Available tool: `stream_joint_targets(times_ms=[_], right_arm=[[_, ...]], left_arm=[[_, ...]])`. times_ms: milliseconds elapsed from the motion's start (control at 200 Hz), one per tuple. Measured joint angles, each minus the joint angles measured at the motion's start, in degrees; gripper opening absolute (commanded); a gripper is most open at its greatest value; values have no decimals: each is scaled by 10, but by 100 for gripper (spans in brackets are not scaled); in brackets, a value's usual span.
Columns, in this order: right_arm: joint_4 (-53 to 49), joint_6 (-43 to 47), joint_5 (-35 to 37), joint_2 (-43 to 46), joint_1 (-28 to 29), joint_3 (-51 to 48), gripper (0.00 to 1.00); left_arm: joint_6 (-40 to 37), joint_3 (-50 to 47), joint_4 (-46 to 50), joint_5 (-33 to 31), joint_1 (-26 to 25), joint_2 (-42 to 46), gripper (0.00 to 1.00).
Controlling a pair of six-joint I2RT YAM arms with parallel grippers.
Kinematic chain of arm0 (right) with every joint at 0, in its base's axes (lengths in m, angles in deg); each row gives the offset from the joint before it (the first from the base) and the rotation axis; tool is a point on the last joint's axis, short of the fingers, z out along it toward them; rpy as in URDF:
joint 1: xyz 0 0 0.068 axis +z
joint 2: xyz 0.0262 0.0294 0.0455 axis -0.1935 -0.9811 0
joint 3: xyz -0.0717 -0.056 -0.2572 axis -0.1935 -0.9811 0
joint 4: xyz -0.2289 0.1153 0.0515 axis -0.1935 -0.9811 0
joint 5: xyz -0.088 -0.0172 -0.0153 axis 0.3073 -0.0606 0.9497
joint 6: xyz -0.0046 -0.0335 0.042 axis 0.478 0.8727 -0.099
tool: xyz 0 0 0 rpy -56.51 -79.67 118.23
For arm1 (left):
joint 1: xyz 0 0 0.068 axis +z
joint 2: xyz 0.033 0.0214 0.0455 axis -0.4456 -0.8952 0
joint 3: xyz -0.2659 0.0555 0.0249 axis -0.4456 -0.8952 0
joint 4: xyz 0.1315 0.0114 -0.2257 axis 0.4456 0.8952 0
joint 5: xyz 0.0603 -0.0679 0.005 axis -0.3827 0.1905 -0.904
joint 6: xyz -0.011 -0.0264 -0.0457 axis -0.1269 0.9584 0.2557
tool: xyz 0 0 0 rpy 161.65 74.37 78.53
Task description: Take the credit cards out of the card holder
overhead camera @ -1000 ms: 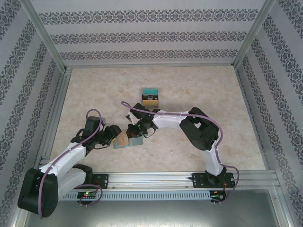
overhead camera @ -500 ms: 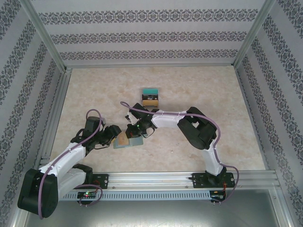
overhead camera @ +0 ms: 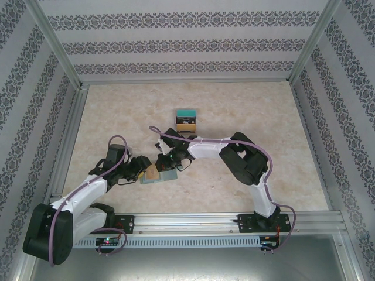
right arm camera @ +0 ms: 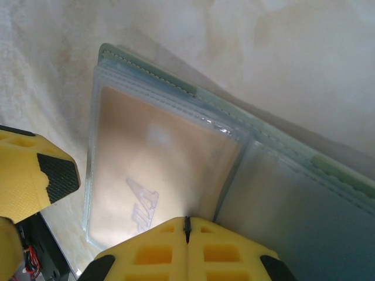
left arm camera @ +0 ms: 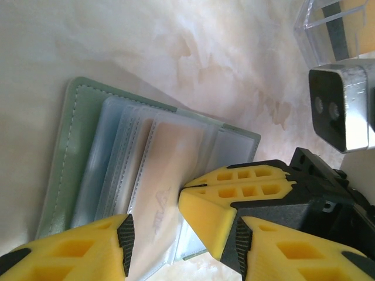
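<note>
The left arm has crept slightly toward three o'clock across the tabletop (overhead camera: 246,105). The card holder (left arm camera: 79,134) lies open at seven o'clock of centre, pinned from one o'clock by the clenched right gripper (right arm camera: 187,225). The orange card (right arm camera: 158,170) is still sleeved, between the released left gripper (overhead camera: 144,167) jaws at nine o'clock, so I'd say the pull hasn't begun.

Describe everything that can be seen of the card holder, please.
The card holder is a soft grey-green wallet with stitched edges, lying open on the marbled table between the two arms. Inside, several clear plastic pockets fan out; the top one holds an orange-brown card with pale print. The shut right hand rests its tips on that pocket's edge near the fold, while the open left hand straddles the pockets' end.
</note>
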Motion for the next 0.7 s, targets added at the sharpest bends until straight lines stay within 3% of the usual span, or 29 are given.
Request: stream_joint_targets(times_ms=[699], right_arm=[[0, 0, 0, 0, 0, 0, 2]], left_arm=[[-22, 6, 27, -15, 0, -20, 48]])
